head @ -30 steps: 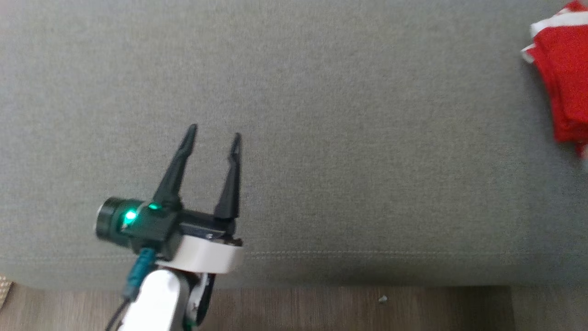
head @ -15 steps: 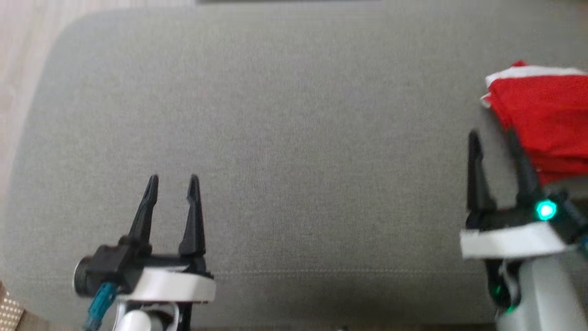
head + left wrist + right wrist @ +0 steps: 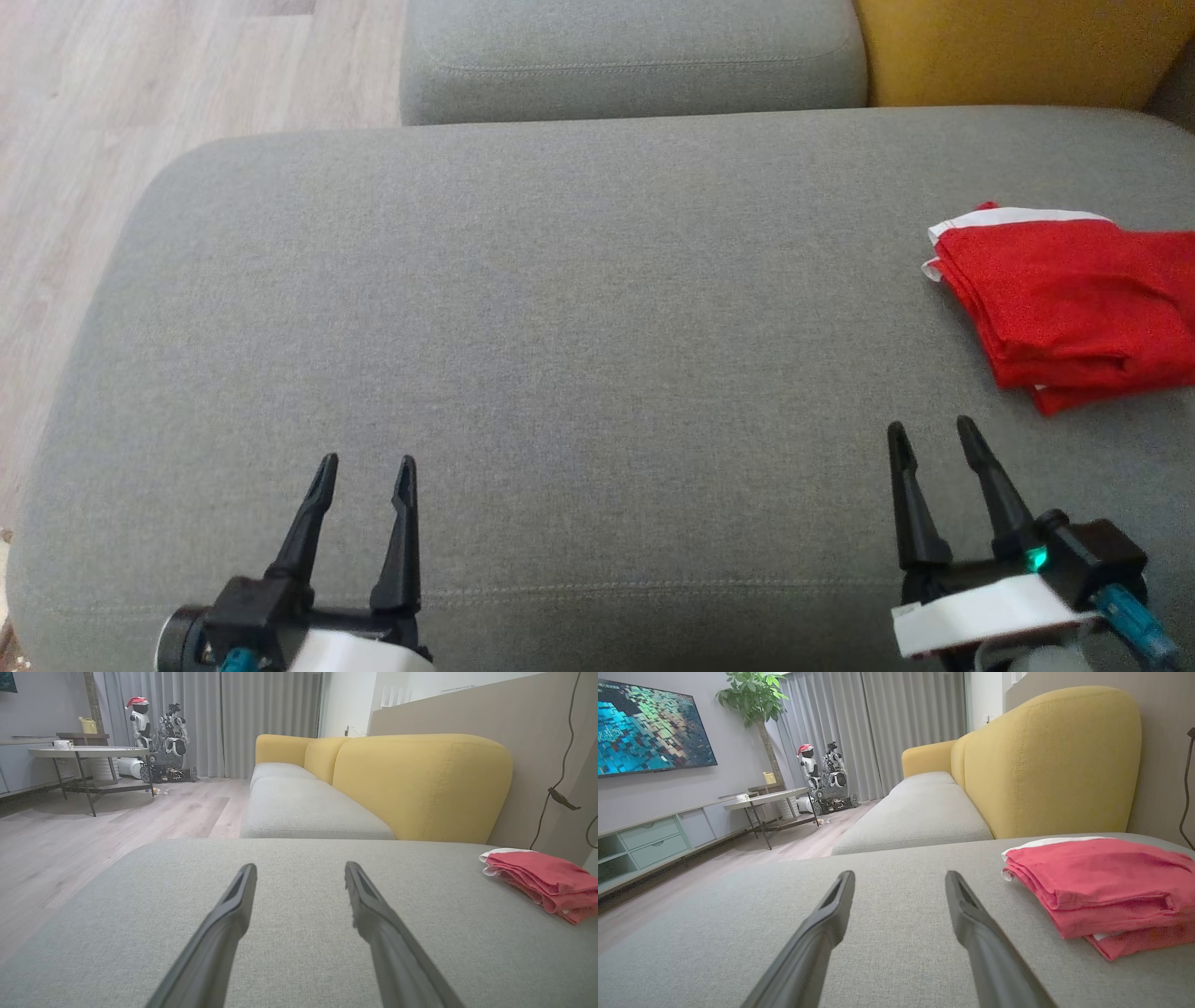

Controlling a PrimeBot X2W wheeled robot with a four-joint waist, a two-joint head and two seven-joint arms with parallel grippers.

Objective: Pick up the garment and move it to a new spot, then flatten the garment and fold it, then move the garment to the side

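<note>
The garment [image 3: 1074, 303] is a red cloth with a white edge, folded into a flat stack at the far right of the grey cushion [image 3: 560, 327]; it also lies at the right in the left wrist view [image 3: 542, 882] and the right wrist view [image 3: 1101, 886]. My right gripper [image 3: 929, 434] stands open near the cushion's front edge, below and left of the garment, apart from it, with nothing between its fingers. At the lower left, my left gripper [image 3: 366, 465] is open and empty over bare cushion.
A second grey seat cushion [image 3: 635, 56] and a yellow backrest [image 3: 1018, 47] lie beyond. Wooden floor [image 3: 103, 121] runs along the left. Farther off stand a round table [image 3: 88, 753], small robots [image 3: 159, 742], a TV [image 3: 649, 728] and a low cabinet [image 3: 654, 844].
The head camera has tilted up, so the whole picture shifted and more of the sofa shows. The right gripper came into view half a second ago. Both grippers stay open.
</note>
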